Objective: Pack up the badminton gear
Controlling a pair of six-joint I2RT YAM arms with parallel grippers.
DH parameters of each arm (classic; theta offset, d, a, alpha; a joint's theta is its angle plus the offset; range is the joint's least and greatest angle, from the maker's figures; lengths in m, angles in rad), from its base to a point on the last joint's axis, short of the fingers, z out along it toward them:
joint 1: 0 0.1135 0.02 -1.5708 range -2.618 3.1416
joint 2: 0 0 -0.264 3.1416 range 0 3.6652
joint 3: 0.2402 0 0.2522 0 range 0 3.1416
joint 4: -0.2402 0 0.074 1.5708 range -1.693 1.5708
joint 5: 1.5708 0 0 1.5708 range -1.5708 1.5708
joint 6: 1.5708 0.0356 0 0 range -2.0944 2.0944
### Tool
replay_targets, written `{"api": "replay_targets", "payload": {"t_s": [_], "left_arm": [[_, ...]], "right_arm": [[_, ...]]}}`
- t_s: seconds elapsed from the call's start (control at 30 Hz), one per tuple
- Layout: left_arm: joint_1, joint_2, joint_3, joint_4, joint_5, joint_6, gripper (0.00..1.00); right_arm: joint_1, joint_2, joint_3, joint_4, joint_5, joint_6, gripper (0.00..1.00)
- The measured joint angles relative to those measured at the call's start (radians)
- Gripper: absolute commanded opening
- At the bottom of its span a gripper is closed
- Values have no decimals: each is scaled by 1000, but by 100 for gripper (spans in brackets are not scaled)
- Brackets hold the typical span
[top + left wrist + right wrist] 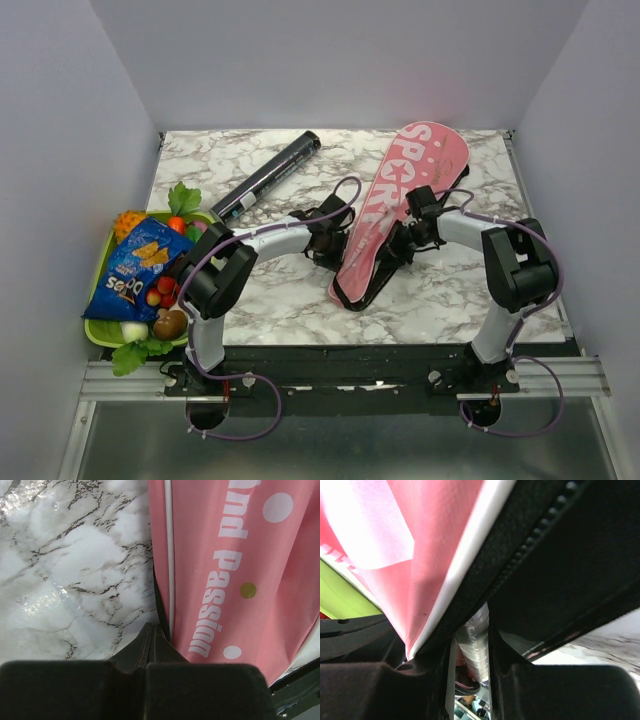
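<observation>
Bag [375, 230] lies flat on the desk [280, 300], mid-right. Its long axis is diagonal: wide "SPORT" end far-right, narrow end near-centre, towards the arm bases.

Both grippers are at the narrow half, one on each side. Left gripper [152, 635] sits on the bag's left edge, closed tight, tips against the dark seam beside the white piping. Can't tell if it pinches fabric. Right gripper [395, 248] is on the right edge at the open zip mouth, clamped on a white wrapped racket handle [475, 647]. The handle runs along the bag's axis and points into the opening. Judgement: the racket is going in lengthwise, so the push has to follow that diagonal.

Tube [265, 177] is far-left of the bag, apart from it and roughly parallel. It is nearer the left arm, so likely that arm's pick.

Counts:
- bag: 1
- tube: 1
- racket handles seen: 1; frames hidden, second racket not visible, possibly inside the bag
- tray [100, 330]: 1, at the left edge, with toy fruit
- snack packet [135, 268]: 1, on the tray
</observation>
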Motion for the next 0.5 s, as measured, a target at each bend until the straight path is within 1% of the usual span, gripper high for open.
{"api": "replay_targets", "payload": {"t_s": [0.03,0.1,0.2,0.23,0.3,0.33,0.43,0.5], "left_arm": [[0,0,0,0,0,-3,0],[0,0,0,0,0,-10,0],[0,0,0,0,0,-18,0],[0,0,0,0,0,-19,0],[0,0,0,0,0,-22,0],[0,0,0,0,0,-24,0],[0,0,0,0,0,-25,0],[5,0,-4,6,4,-26,0]], "right_arm": [[5,3,0,15,0,12,21],[16,6,0,39,1,35,22],[33,10,0,70,7,67,26],[38,12,0,80,8,75,30],[43,15,0,92,9,85,34],[45,15,0,94,10,88,39],[45,15,1,95,11,90,44],[45,15,5,91,18,74,45]]}}
